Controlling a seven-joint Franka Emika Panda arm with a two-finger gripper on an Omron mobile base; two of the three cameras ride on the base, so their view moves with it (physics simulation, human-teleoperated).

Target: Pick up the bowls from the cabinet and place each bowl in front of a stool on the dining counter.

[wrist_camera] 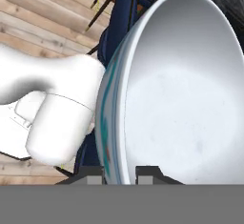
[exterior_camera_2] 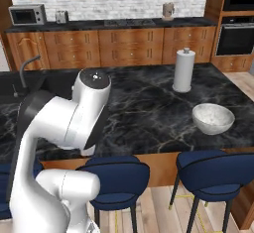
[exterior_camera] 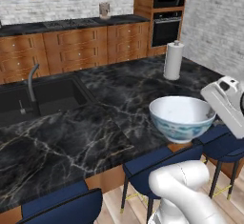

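Hand view: gripper (wrist_camera: 120,171) jaws clamped on the rim of the white round bowl with blue floral outside (wrist_camera: 181,85), one finger on each side of the wall. Beyond the jaws, bowl hangs over the edge of the black marble dining counter (exterior_camera: 71,137), above a navy padded stool (exterior_camera: 157,163). Mottled grey-white bowl (exterior_camera_2: 213,118) sits well apart, on the counter.

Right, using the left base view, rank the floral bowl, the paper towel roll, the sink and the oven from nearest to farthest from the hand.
1. Floral bowl, held in the hand, which is shut on its rim, at the counter's near edge.
2. Paper towel roll, upright on the counter behind the bowl.
3. Sink, far to the left.
4. Oven, in the back wall.
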